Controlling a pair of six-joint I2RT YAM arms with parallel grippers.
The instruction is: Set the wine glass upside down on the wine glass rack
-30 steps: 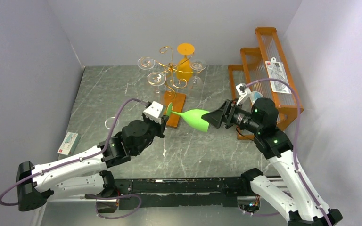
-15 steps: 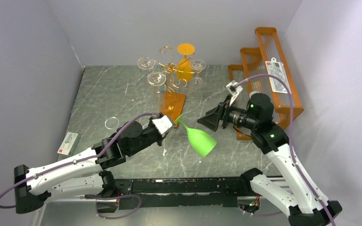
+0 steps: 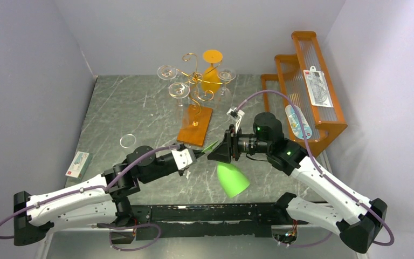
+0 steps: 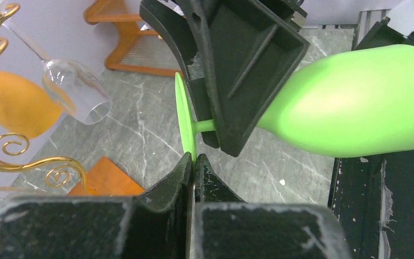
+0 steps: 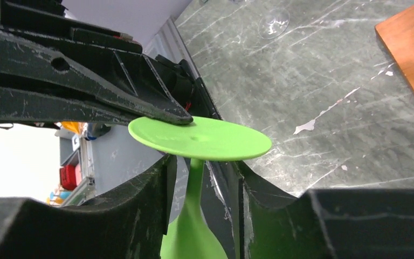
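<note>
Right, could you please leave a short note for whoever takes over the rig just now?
Left claw: shut on the green glass by the rim of its foot.
Right claw: open, fingers either side of the stem, not gripping.
Glass: in the air, on the near side of the rack, which already carries other glasses.
Done: glass lifted.
Left: probably grip the stem, then hang the glass upside down on the rack.

Overhead, right gripper [image 3: 219,153] hides wine glass [image 3: 232,179] stem. Left wrist view crops wine glass rack [image 4: 108,181] at left edge.
</note>
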